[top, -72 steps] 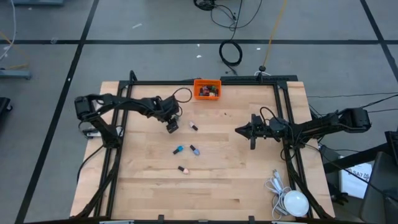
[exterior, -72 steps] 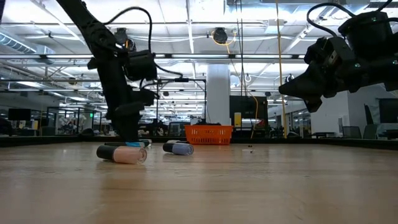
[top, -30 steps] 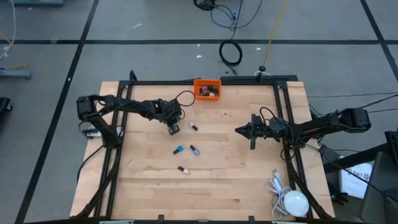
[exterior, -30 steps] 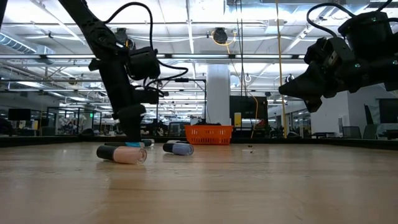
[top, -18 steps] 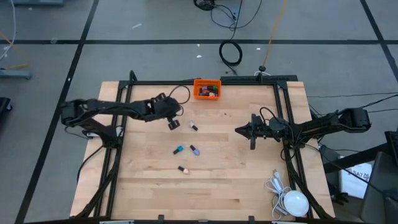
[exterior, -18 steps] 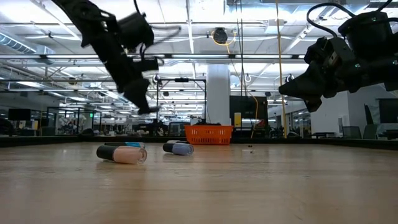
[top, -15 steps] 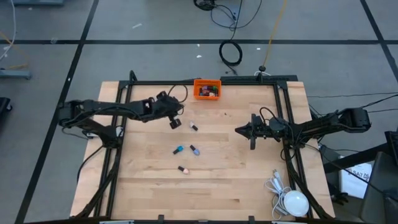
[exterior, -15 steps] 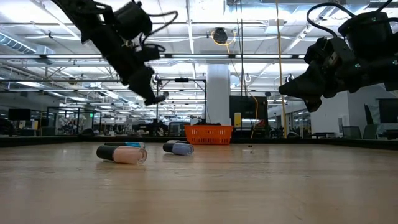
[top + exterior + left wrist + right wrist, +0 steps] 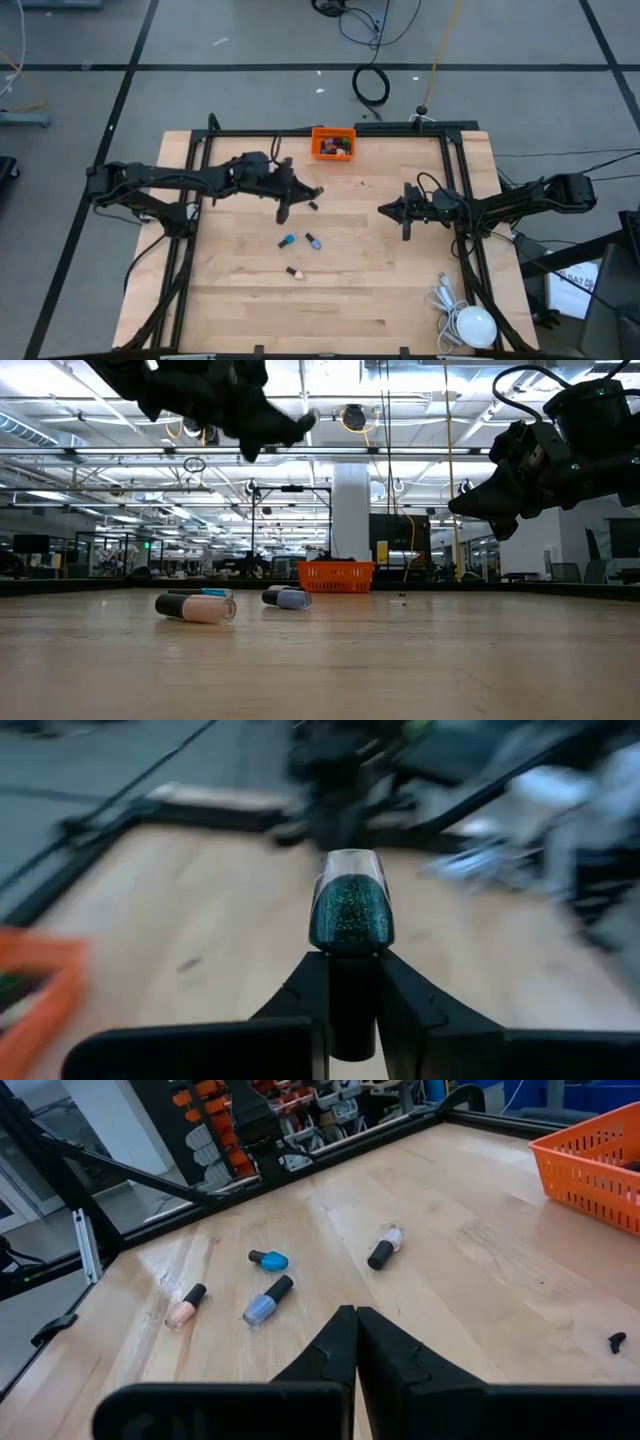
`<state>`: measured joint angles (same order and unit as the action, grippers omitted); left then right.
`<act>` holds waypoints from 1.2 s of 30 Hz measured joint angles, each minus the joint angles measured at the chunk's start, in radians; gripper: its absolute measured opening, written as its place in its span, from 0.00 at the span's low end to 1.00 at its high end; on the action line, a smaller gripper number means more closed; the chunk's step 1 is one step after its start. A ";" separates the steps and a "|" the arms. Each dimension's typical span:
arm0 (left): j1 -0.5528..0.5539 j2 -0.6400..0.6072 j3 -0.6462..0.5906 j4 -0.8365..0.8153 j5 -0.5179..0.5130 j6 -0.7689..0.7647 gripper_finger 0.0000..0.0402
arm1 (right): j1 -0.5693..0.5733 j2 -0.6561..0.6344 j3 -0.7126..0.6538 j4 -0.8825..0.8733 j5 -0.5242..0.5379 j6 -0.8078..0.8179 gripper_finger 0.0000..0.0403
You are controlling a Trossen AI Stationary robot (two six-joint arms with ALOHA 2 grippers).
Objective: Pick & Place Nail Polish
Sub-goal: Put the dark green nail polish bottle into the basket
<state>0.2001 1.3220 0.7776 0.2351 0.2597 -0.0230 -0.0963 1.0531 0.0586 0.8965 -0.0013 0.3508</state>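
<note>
The left gripper (image 9: 352, 982) is clamped on the dark cap of a glittery teal nail polish bottle (image 9: 351, 910), whose long axis runs straight out beyond the fingertips, body foremost. Since a moment ago it has lifted and swung right, now high above the table (image 9: 380, 270). The right gripper (image 9: 384, 211) hangs closed, empty.

Industrial lab — open hall, ceiling trusses (image 9: 400, 452)
</note>
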 joint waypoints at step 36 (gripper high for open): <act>-0.085 -0.001 0.002 0.451 0.437 -0.193 0.09 | 0.000 0.000 0.000 -0.011 0.000 0.000 0.00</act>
<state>0.1146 1.3209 0.7792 0.6866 0.6970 -0.2157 -0.0967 1.0531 0.0586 0.8856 -0.0011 0.3505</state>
